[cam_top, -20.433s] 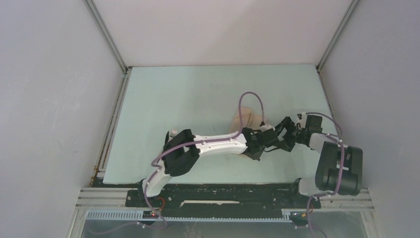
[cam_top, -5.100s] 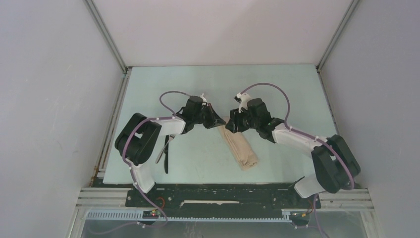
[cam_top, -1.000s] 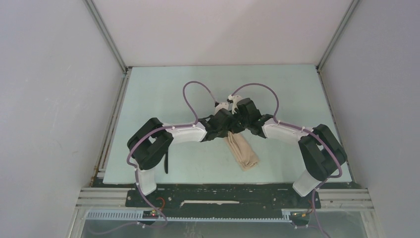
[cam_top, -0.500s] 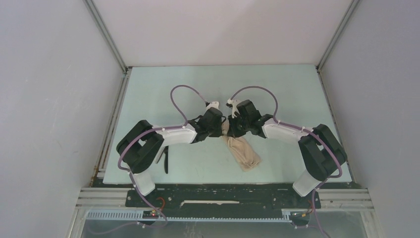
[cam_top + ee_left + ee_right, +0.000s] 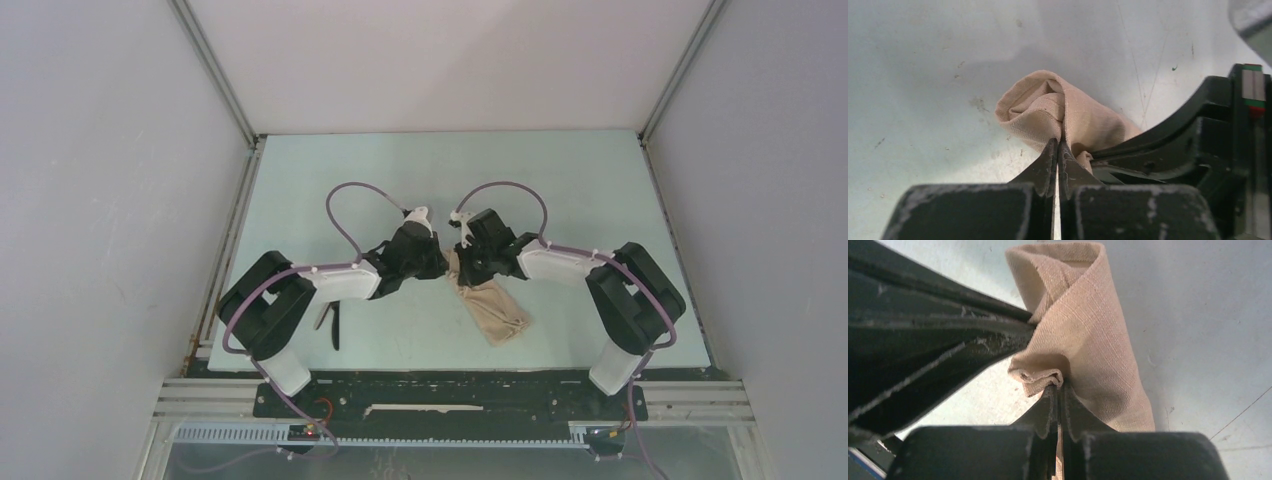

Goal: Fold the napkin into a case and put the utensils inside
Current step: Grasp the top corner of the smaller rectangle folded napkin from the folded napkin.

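The beige napkin (image 5: 492, 308) lies as a narrow folded case on the table, slanting from the middle toward the near right. Both grippers meet at its far end. My left gripper (image 5: 438, 268) is shut on a pinch of cloth at that end (image 5: 1058, 144). My right gripper (image 5: 463, 268) is shut on the folded edge next to it (image 5: 1058, 388). The napkin (image 5: 1048, 105) bunches up and opens between the two grips (image 5: 1088, 325). The black knife (image 5: 336, 328) lies near the left arm's base, and a sliver of the silver fork (image 5: 321, 318) shows beside it.
The left forearm covers only the far ends of the utensils. The right arm's elbow (image 5: 630, 295) stands at the near right. Grey walls close in the pale green table (image 5: 330, 190) on three sides.
My left gripper has closed on the napkin's far end. Both grippers have drawn a little to the left, and the cloth between them has spread wider.
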Controlling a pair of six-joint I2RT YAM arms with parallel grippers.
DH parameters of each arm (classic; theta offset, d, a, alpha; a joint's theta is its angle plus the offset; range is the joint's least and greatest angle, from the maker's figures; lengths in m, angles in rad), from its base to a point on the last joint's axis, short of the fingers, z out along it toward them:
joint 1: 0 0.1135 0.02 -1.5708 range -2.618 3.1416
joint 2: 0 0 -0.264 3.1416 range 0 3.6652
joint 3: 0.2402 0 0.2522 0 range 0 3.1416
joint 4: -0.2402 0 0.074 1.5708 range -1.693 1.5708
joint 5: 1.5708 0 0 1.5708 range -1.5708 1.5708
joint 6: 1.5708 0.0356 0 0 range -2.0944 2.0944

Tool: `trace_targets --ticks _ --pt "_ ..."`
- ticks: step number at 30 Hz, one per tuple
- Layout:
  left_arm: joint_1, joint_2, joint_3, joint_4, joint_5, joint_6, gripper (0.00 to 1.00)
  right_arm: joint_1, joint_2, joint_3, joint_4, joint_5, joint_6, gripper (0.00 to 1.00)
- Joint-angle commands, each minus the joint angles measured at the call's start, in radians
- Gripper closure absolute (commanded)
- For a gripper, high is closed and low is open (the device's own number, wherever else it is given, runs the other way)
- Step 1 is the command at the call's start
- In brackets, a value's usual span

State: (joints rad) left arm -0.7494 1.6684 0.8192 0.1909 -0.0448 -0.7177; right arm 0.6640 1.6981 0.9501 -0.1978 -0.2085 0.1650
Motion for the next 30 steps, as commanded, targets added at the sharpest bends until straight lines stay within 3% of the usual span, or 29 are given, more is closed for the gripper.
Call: trace_targets --ticks 1,11,18,24,30 --pt "0.005 -0.049 0.0 0.091 0.037 -0.015 1.0 0.029 0.034 0.061 -0.007 0.07 0.045 1.0" --pt "0.007 -0.037 -0.008 0.06 0.03 -0.025 1.0 0.009 0.014 0.064 0.037 0.196 0.25 1.0" --pt "0.023 -0.029 -0.009 0.042 0.023 -0.036 1.0 0.01 0.037 0.057 0.097 0.032 0.178 1.0" --pt "0.034 -0.018 -0.006 0.029 0.026 -0.045 1.0 0.004 0.025 0.011 0.172 -0.082 0.068 0.78" --pt "0.046 -0.012 -0.008 0.03 0.035 -0.048 1.0 -0.02 -0.012 -0.011 0.189 -0.12 0.013 0.68"
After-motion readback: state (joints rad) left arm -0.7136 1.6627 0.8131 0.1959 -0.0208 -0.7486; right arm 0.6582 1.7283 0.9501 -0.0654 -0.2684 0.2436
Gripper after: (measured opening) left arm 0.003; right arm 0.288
